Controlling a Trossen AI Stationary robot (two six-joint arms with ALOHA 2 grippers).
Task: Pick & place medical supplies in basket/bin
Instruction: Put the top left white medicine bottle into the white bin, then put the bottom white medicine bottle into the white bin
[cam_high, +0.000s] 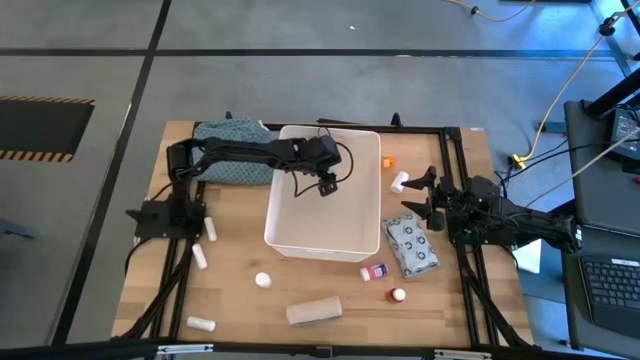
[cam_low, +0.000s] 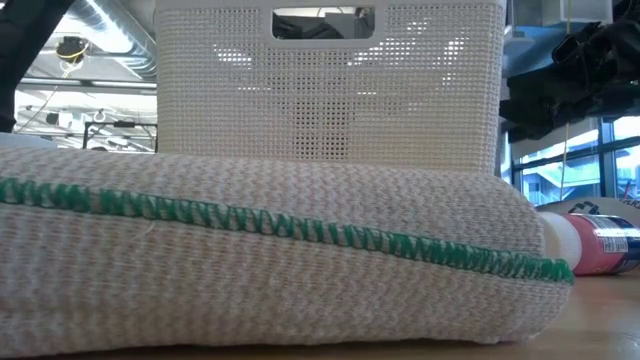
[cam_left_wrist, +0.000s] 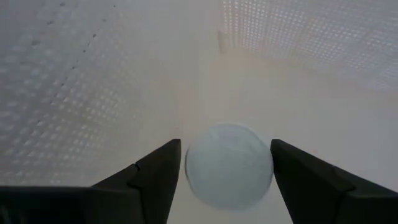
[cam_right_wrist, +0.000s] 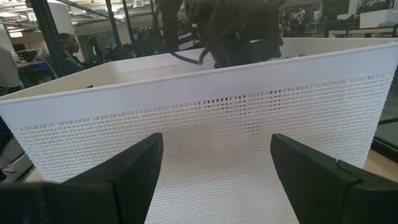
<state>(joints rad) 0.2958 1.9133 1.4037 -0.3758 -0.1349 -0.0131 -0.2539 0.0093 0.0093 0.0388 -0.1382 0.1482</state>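
Note:
The white basket stands mid-table. My left gripper hangs over its inside, opening around a small white roll. My right gripper waits open at the basket's right side, facing its perforated wall. Lying on the table are the grey-patterned packet, two red bottles with white caps, a beige roll, a white tube, an orange-capped item and several white rolls. In the low view the beige roll fills the foreground. My left gripper is releasing the small white roll from between its two fingers, one on each side of its round outline. The fingers point down into the basket. The roll is lifted clear above the basket's floor.
A teal-grey patterned cloth lies at the table's far left, partly under the left arm. Black frame rails run along the table's left and right sides. Cables and a laptop sit beyond the right edge. Bare wood shows along the near edge.

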